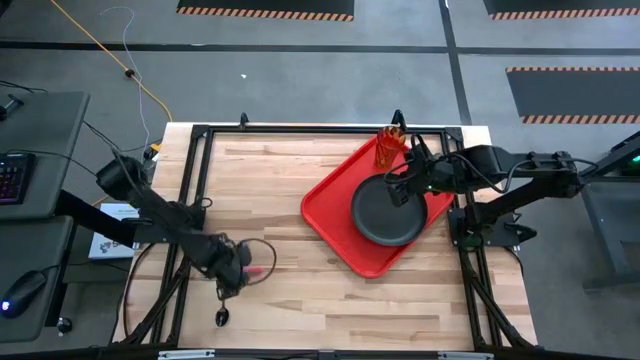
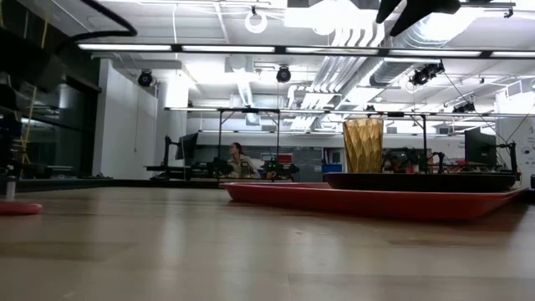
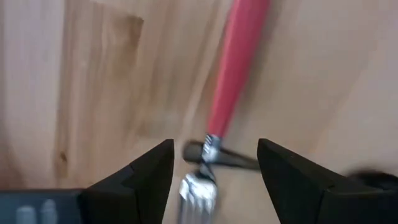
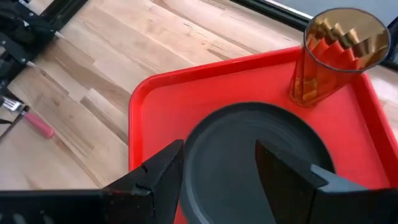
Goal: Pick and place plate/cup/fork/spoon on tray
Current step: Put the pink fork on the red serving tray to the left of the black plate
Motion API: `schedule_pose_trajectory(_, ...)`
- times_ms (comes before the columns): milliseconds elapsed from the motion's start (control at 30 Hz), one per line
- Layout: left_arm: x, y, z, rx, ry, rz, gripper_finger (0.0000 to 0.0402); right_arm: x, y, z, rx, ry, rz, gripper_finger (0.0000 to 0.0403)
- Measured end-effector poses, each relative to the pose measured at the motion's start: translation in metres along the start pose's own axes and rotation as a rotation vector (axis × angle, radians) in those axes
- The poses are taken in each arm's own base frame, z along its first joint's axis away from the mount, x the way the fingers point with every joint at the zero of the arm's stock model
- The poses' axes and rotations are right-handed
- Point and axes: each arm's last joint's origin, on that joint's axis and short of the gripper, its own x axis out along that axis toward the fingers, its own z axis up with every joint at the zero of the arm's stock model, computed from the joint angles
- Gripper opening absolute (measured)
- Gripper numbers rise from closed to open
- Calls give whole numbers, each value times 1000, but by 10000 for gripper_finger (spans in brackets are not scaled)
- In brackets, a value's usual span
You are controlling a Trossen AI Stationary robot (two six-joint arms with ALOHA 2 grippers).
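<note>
From the high view, the red tray sat tilted on the right part of the wooden surface, already carrying the dark plate and, at its far corner, the amber cup. The right pincer hovered over the plate's edge. The left pincer was low over the near left part of the surface, right beside the fork, whose red handle pointed toward the tray. The spoon lay just nearer the front edge, its handle under the fork's neck.

From the low view, the cup stood upright on the tray behind the plate. A person sat far back in the room.

From the left wrist view, the left pincer was open, holding nothing, its fingers straddling the fork where the red handle met the silvery tines. The fork looked light, stiff and thin, lying flat, so it would likely slip or pivot; the neck or lower handle seemed the best place to pinch.

From the right wrist view, the right pincer was open and empty above the plate, with the cup beyond it on the tray. The fork lay well apart on the surface.
</note>
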Motion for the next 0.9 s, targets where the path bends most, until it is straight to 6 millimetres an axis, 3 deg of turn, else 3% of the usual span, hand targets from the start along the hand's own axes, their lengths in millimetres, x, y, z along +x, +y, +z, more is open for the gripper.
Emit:
schedule_pose_trajectory(233, 24, -13, -2, 88, -5, 88, 220, 0, 0, 0, -30, 2, -4, 190)
schedule_pose_trajectory(433, 30, -17, 0, 133, 15, 79, 205, 0, -2, -1, -35, -5, -23, 190)
schedule_pose_trajectory(567, 31, -16, 3, 112, 29, 60, 150, 0, -2, 0, -36, -11, -27, 190)
schedule_pose_trajectory(733, 24, -11, 8, 113, 25, 21, 34, 0, -2, 0, -35, -11, -26, 190)
schedule_pose_trajectory(900, 1, 4, 14, 71, -47, -7, 44, 0, -2, 0, -35, -11, -25, 190)
